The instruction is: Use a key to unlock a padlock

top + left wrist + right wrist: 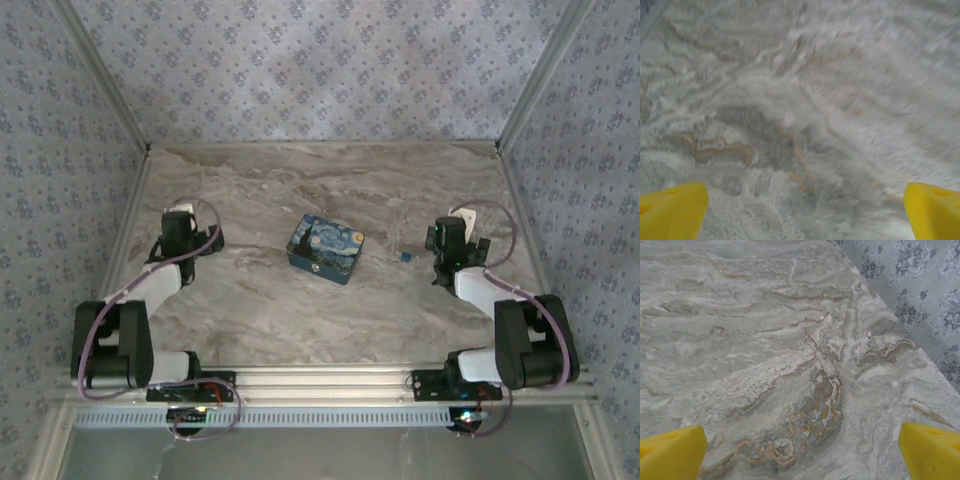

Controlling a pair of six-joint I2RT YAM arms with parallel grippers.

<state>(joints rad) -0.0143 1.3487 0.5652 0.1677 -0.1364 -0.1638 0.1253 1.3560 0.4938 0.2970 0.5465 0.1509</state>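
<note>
Grey-veined marble table (pixel 250 310) is seen enclosed on 3 sides by walls of blue-flowered wallpaper (pixel 300 70). Near the table's centre a blue swirl-painted box (pixel 326 248) is set at an angle. Its lid is shut, so what it holds cannot be told.

The key (pixel 407 257), a tiny blue-headed sliver, is laid on the bare marble to the right of the box. It is apart from the box and just left of the right gripper (pixel 445 240). The left gripper (pixel 182 224) is placed well to the left of the box, over bare table.

In the left wrist view the 2 yellow left fingertips (pixel 670 210) are spread to the bottom corners, with blurred marble between them. The left gripper is parted wide and nothing is held. In the right wrist view the 2 yellow right fingertips (pixel 670 452) are likewise set wide apart over brown-veined marble, close to the table's right edge where the wallpaper meets it. Nothing is gripped by the right gripper either.
</note>
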